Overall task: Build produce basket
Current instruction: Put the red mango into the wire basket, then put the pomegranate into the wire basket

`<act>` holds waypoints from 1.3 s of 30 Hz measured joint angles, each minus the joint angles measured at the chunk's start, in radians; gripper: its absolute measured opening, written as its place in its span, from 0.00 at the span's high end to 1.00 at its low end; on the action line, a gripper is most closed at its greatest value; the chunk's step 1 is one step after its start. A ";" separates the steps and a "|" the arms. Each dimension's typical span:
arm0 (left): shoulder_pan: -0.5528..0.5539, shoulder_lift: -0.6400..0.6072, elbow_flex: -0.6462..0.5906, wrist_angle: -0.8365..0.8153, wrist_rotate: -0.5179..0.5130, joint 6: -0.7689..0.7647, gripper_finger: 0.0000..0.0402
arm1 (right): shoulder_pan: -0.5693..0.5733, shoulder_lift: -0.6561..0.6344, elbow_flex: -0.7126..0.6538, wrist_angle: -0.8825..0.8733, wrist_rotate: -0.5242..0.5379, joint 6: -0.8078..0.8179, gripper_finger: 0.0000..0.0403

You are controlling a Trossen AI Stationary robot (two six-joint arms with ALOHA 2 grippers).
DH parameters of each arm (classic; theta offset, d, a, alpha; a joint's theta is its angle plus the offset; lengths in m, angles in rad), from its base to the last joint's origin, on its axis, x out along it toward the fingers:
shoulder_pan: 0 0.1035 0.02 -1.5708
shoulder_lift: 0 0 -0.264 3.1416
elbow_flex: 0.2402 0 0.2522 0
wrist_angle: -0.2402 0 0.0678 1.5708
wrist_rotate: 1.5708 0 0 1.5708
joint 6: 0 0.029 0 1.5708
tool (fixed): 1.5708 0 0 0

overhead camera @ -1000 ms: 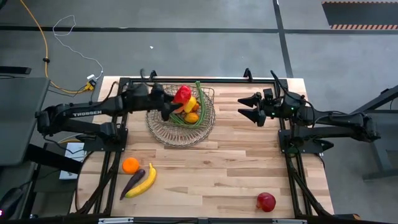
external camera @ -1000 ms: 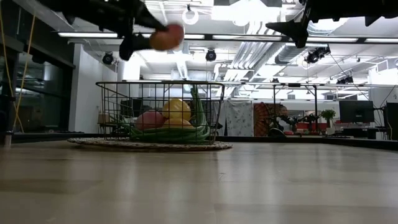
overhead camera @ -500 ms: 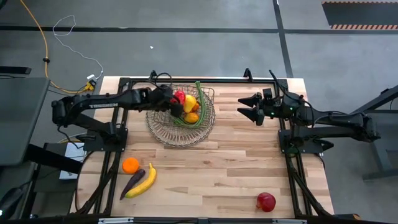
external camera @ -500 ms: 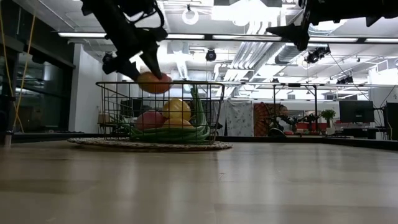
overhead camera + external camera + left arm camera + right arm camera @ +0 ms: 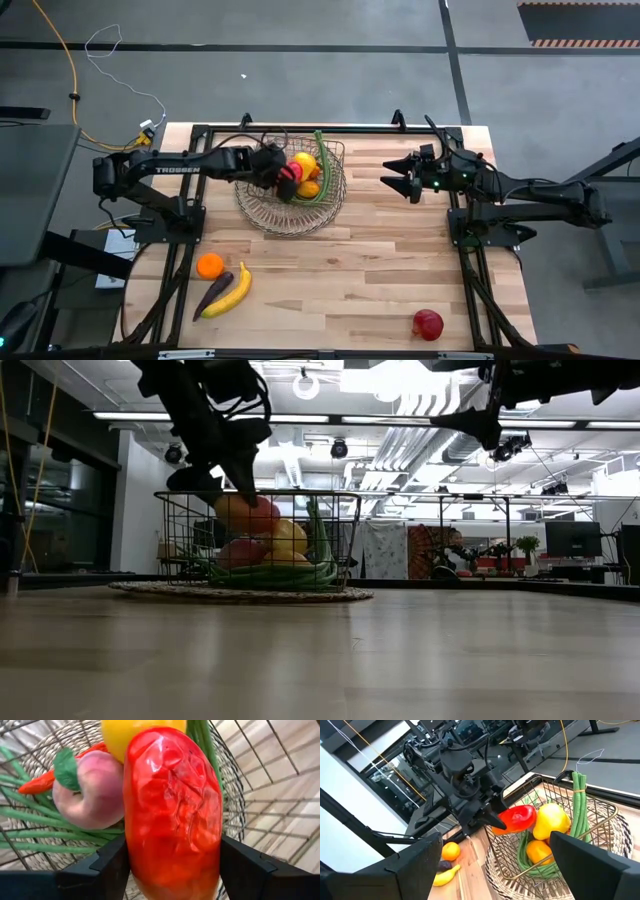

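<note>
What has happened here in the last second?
The left gripper has come down from above the basket into it, carrying the red pepper, which it still holds. The right gripper, the orange, banana, eggplant and apple have not moved.

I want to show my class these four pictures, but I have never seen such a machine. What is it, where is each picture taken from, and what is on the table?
Two dark robot arms work at a wooden table. One camera looks down from above, one sits at table height, one rides on each wrist. The left end effector holds a glossy red pepper inside the rectangular wire basket, beside a yellow pear and long green beans. The right end effector waits open, empty. Outside lie an orange, purple eggplant, yellow banana and red apple.
</note>
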 joint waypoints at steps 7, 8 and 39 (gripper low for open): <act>-0.006 0.000 0.000 0.001 -0.001 0.056 0.38 | 0.000 0.000 0.000 -0.001 0.000 0.000 0.11; -0.006 0.000 0.000 0.001 -0.001 0.058 0.37 | 0.000 0.000 0.000 -0.001 0.000 0.000 0.11; 0.023 -0.391 -0.003 0.364 0.128 0.272 0.22 | 0.000 0.000 0.000 0.084 -0.005 0.004 0.11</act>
